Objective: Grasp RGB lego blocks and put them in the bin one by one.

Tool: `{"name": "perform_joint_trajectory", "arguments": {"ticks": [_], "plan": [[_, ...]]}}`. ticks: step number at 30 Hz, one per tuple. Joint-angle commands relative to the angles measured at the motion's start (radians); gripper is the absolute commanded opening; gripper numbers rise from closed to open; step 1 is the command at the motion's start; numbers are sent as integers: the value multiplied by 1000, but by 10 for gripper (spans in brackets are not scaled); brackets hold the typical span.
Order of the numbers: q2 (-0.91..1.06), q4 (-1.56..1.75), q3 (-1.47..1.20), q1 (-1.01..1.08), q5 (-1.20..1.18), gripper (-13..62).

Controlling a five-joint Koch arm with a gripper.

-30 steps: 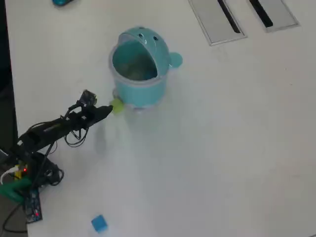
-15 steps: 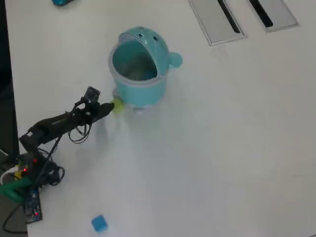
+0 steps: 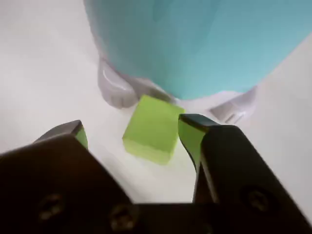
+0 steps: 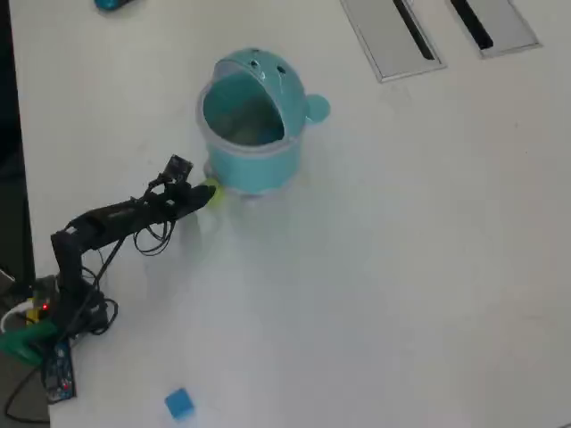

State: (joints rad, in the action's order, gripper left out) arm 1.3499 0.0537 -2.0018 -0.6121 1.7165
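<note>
Here, gripper [image 3: 131, 130] jaws straddle smooth yellow-green cube [image 3: 152, 128]; rounded bin [image 3: 195, 44] behind

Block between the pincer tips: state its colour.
Yellow-green block, clearest in the wrist view.

Two grey slotted panels [image 4: 391, 36], white table [image 4: 401, 267]

The white table [image 4: 401, 267] carries the teal bin [image 4: 254, 152], yellow-green block [image 3: 152, 129] and blue block [image 4: 179, 403].
</note>
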Motion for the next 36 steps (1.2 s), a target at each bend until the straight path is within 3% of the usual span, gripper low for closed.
{"name": "perform_joint_trajectory", "arguments": {"ticks": [1,21,29,36], "plan": [[-2,55,91,14,2,338],[-164,55,173,61,3,329],[-187,89,204,69,-26,202],[-117,67,213,97,-34,195]]}}
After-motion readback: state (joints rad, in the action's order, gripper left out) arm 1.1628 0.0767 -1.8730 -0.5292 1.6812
